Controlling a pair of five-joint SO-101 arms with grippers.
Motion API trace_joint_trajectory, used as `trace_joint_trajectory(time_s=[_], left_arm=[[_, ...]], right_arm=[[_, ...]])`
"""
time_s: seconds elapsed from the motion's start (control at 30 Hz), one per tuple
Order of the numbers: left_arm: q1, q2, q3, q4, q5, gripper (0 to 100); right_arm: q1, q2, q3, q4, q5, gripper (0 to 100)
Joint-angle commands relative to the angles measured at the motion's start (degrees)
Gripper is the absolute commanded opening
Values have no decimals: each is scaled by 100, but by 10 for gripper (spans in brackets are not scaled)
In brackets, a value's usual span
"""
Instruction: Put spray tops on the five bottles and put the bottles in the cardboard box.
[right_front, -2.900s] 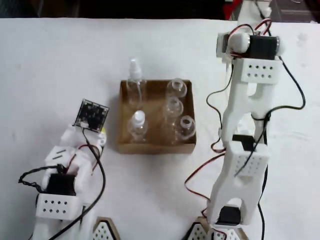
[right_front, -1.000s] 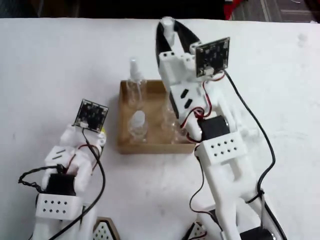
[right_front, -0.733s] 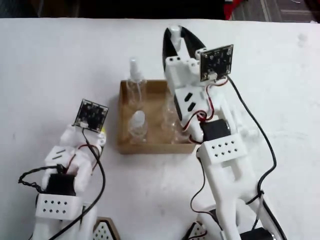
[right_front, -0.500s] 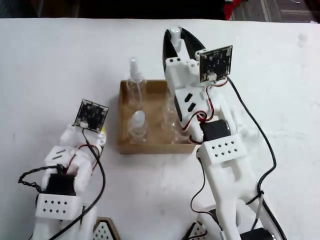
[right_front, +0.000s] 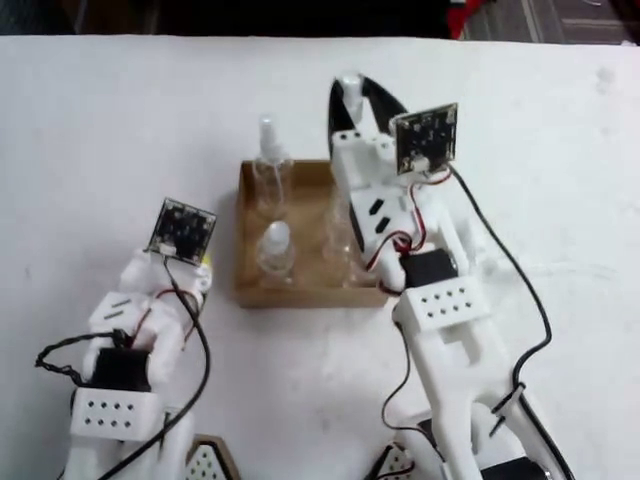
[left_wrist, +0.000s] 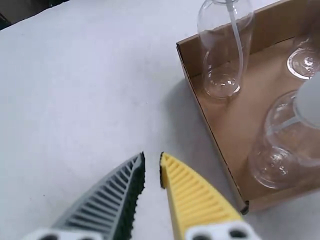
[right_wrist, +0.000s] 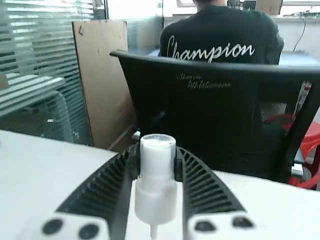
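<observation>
- Caught nothing new up front: the grey-and-yellow left gripper (left_wrist: 151, 161) sat parked just beside the shallow brown cardboard box (right_front: 300, 295), fingers nearly touching and gripping nothing.
- Counted two clear plastic bottles (right_front: 272, 170) standing in the box's left column, already wearing white tops. Found the uncapped ones in the other column mostly hidden under the right arm.
- Spotted the real change further back: the black right gripper (right_wrist: 156, 152) was clamped on a white plastic spray top (right_wrist: 156, 192), hovering over the far right corner of the box.
- Checked against roughly three seconds back: had that arm stretched out along the table's right side, well apart from the box.
- Checked against the last second too: had eased in a touch from beyond the far rim, toward the back-right bottle.
- Figured that meant cap number three was about to go on, with three bottles left to top.
</observation>
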Motion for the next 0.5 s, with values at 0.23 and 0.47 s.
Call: trace_joint_trajectory(time_s=[0.23, 0.47], left_arm=[[-57, -92, -26, -105, -70, 80], [-57, -92, -26, -114, -70, 79]], right_arm=[[207, -48, 1451, -2369, -70, 15], [207, 391, 1591, -2431, -70, 15]])
